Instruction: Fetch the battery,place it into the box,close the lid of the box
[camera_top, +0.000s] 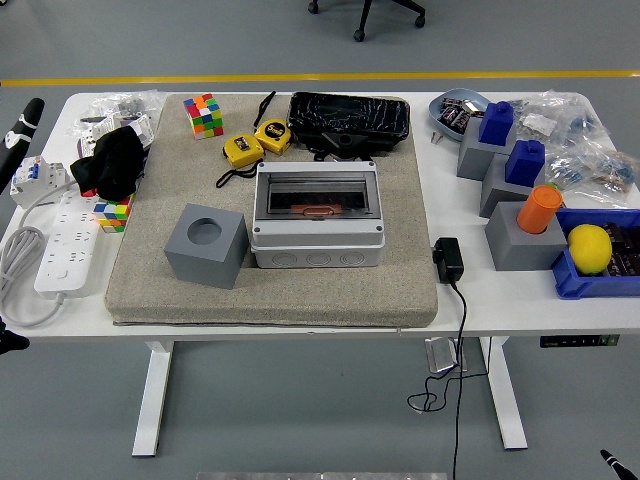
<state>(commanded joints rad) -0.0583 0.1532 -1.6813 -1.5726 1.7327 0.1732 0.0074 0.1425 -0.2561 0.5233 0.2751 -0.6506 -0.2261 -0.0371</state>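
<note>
The grey box sits mid-mat with its clear lid lying flat over it. Through the lid a small copper-coloured piece shows; I cannot tell whether it is the battery. Left of the box stands a grey cube with an empty round hole on top. Of my left arm only a black tip pokes in at the left edge, far from the box, and another black bit shows lower down. No right hand is over the table.
Rubik's cube, two yellow tape measures and a black case lie at the mat's back. Power strip and black cloth at left. Grey blocks with blue and orange parts, a lemon and a black adapter at right.
</note>
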